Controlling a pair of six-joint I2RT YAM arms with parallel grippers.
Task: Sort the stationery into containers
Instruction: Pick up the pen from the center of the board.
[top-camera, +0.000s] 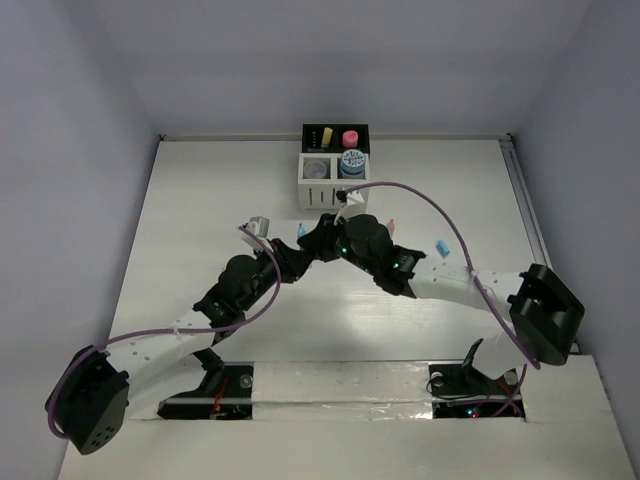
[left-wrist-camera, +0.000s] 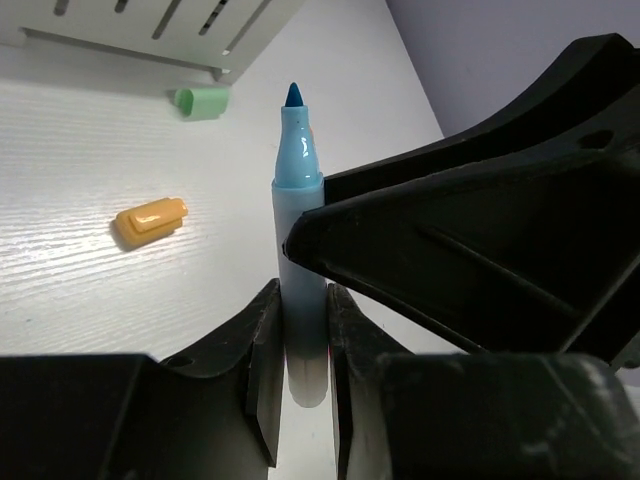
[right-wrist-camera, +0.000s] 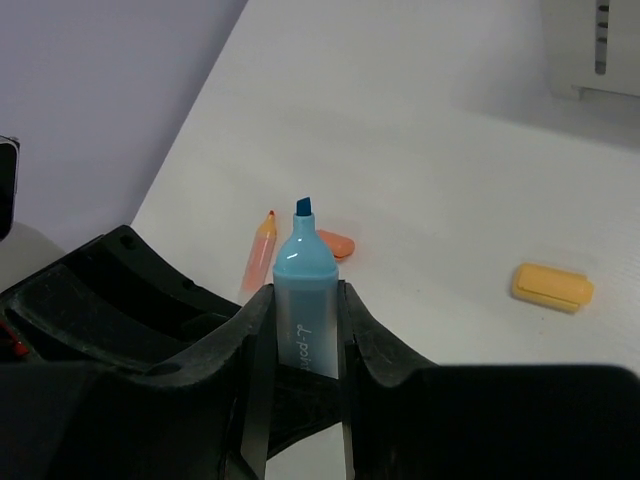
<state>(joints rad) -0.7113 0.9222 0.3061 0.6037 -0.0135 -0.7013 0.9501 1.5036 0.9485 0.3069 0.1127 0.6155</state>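
Okay, left side first. Your left gripper (left-wrist-camera: 302, 305) was closed hard on the lower barrel of the blue highlighter (left-wrist-camera: 297, 190), jaws flat against both sides with no gap showing. The fine blue tip pointed away from that camera, uncapped. Loose on the table (top-camera: 200, 220) beyond it lay an orange stub (left-wrist-camera: 150, 220), and farther off a green stub (left-wrist-camera: 203, 100) just below the slatted white wall of the organiser (top-camera: 320, 195).

In the middle, the two wrists met a little in front of the organiser, and that is where the highlighter sat, pinched between them. I can't tell from the top view whether it was clear of the table.

On the right, your right gripper (right-wrist-camera: 303, 300) was likewise shut on a blue barrel with a chisel tip, most likely the same end of the same pen, seen from its broad side. An orange marker (right-wrist-camera: 258, 250) lay on the table beyond it.

On handling, I'd judge the highlighter light and rigid, with smooth plastic that could slide in the jaws. The straight barrel is the place to grip, not the tapered neck. The bare felt tip is soft and will mark whatever it touches. With both grippers clamped on it at once, twisting it is the risk.
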